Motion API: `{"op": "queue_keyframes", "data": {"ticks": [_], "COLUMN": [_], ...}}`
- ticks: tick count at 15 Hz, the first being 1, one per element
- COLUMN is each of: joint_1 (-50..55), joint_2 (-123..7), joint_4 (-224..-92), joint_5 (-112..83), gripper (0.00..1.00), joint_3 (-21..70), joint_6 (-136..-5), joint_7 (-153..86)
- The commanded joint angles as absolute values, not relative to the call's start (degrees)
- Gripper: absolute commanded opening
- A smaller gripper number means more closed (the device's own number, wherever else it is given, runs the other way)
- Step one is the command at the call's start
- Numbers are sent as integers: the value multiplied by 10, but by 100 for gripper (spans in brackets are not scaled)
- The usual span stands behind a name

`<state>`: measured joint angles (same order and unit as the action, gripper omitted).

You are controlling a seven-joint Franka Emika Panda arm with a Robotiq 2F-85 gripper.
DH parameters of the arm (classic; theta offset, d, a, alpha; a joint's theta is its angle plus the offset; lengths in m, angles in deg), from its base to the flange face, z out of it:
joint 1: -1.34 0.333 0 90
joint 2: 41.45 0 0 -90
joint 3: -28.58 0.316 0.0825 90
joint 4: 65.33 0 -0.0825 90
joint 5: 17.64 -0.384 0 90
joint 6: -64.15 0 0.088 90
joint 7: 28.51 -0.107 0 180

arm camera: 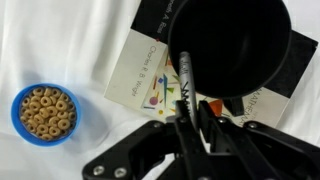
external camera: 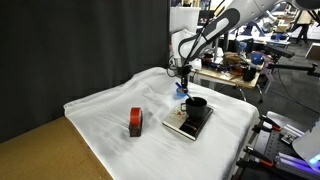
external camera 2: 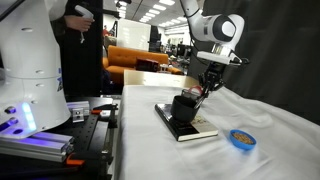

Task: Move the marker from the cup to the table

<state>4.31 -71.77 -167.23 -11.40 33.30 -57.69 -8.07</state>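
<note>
Your gripper [arm camera: 190, 120], at lower centre of the wrist view, is clamped on the thin straight marker pen [arm camera: 184, 78]. The pen's far end meets the rim of the plain black cylindrical cup [arm camera: 240, 45] at upper right, which stands on a paperback book [arm camera: 138, 72].

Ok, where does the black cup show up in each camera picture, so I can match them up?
In an exterior view: the cup is just right of centre, on the draped table.
In an exterior view: the cup stands near the middle of the picture.
Wrist view: the cup fills the upper right, seen from above.
Shared landmark: the book under the cup, in all three.
</note>
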Motion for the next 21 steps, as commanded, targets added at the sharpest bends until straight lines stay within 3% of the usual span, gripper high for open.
{"op": "queue_keyframes", "data": {"ticks": [1, 21], "joint_1": [38, 30], "joint_2": [-734, -758], "joint_4": [-1643, -1581], "joint_5": [-105, -105], "gripper": [4, 4], "joint_3": [335, 328], "joint_6": [-566, -574], "joint_7": [-71, -74]}}
